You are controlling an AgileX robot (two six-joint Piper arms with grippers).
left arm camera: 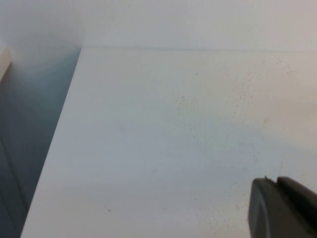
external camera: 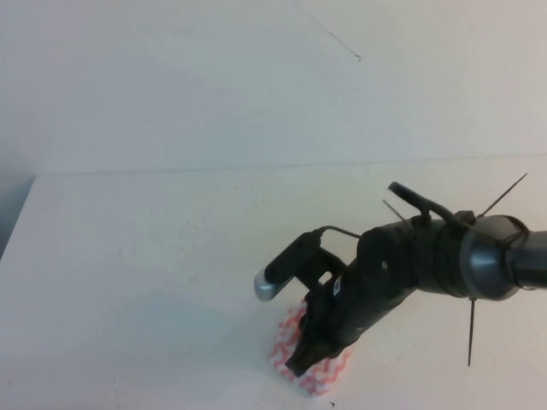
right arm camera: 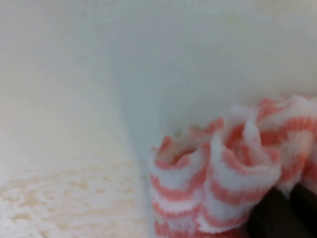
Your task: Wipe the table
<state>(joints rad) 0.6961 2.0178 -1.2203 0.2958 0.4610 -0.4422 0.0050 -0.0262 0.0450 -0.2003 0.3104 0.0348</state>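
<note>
The right gripper (external camera: 303, 363) is clamped on the striped cloth (external camera: 332, 374), pressing it to the table (external camera: 128, 256) at the near side, right of centre — bare surface stretches to the left and far edges. The left gripper (left arm camera: 283, 209) hangs near the left edge — whether it is open or closed, I cannot tell.

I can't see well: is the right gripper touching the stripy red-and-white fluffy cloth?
Touching. Right wrist view: right gripper, jaws shut on the fluffy red-and-white striped cloth. Left gripper hovers over the white table.

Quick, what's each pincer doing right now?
Left pincer, above the table: cannot be told.
Right pincer, down on the table's near side: closed, holding the striped cloth.
</note>
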